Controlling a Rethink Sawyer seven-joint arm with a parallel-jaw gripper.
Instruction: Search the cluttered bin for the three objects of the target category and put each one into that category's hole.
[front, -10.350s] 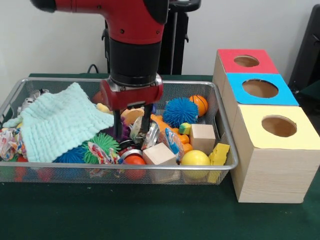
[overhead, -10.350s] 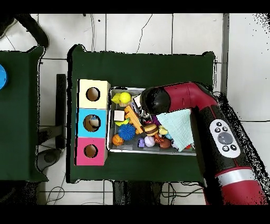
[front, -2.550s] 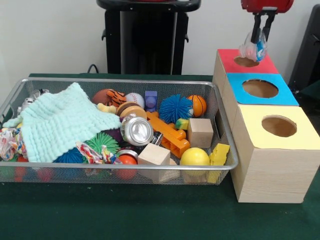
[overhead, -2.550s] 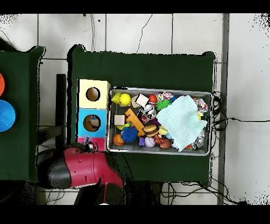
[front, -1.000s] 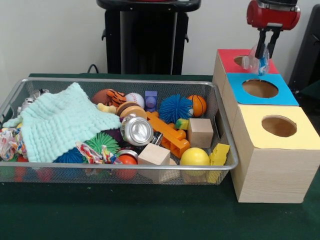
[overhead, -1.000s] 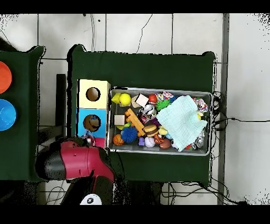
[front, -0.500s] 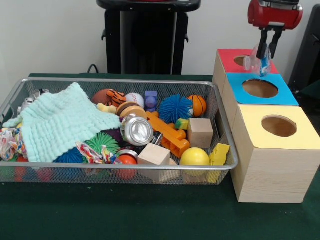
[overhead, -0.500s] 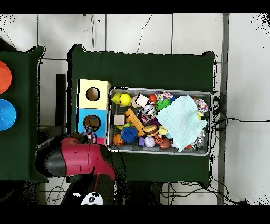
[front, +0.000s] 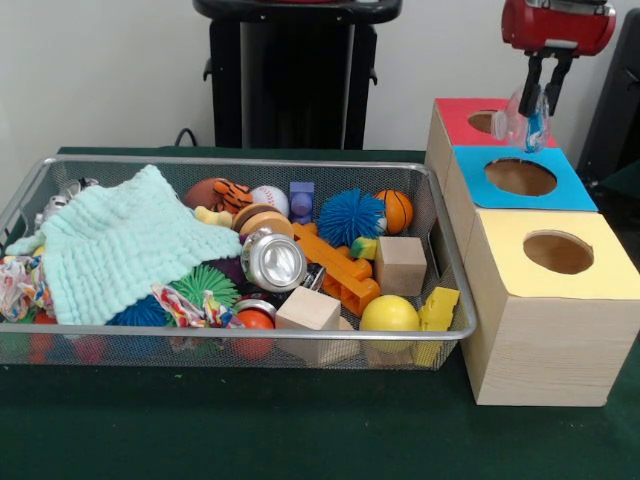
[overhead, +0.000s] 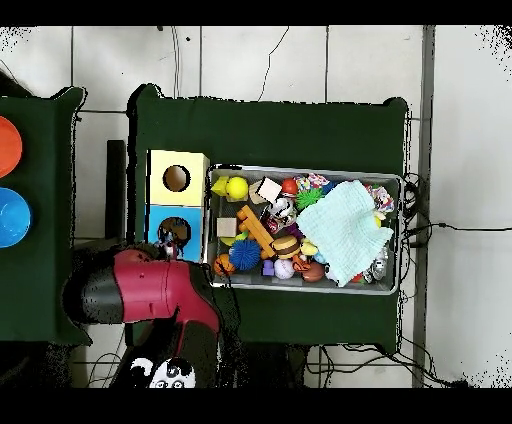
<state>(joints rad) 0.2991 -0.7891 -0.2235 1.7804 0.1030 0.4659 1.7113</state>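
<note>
The red arm (overhead: 140, 290) comes straight down from above with its wrist vertical, and the tool (front: 541, 98) hangs over the row of three boxes, its two thin black fingers (front: 533, 75) pointing down and pinched close together on a clear plastic bottle (front: 522, 122) with a blue label. The bottle dangles just below the fingertips, over the seam where the red box (front: 489, 124) meets the blue box (front: 521, 180), with the red box's hole (front: 484, 121) just beside it and the blue box's hole (front: 520, 177) a little nearer to me and lower. The yellow box (front: 548, 305) sits in front of the blue one, well away from the tool. From overhead the arm's bulky red body covers the red box completely. Well off to the side of the tool lies the wire bin (front: 40, 180) on the green desk (front: 250, 430), crowded with a pale mint cloth (front: 120, 245), a blue spiky ball (front: 358, 219), a small basketball (front: 397, 208), a silver can (front: 272, 261), wooden blocks (front: 403, 263) and a yellow ball (front: 390, 315).
</note>
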